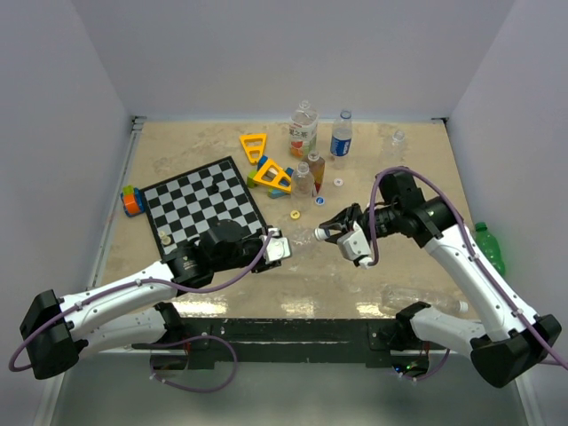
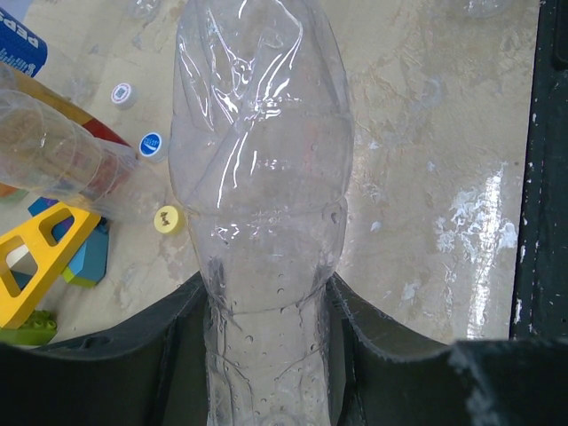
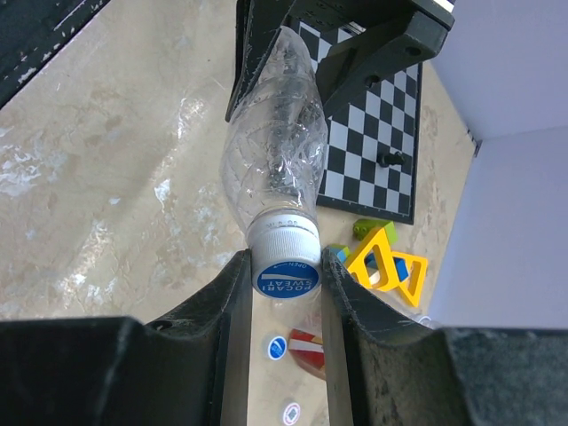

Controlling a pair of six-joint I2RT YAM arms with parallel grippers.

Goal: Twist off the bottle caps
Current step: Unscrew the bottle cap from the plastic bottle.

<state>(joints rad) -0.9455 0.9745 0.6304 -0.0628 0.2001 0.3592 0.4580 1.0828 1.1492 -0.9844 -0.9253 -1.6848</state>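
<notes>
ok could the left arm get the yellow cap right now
Probably not yet: the left gripper is shut on the clear bottle, whose white cap the right gripper pinches. The yellow cap lies bare and close by.

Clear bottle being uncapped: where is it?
Top view: the clear bottle is held just right of the checkerboard, left end effector around its body, right end effector shut on its cap.

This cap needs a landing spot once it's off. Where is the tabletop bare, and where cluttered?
Bare: the beige table's back-left corner, between the black-and-white checkerboard mat and rear wall; the near-centre strip below the held clear plastic bottle. Crowded: mid-back, around standing bottles, yellow triangular frames and loose caps.
</notes>
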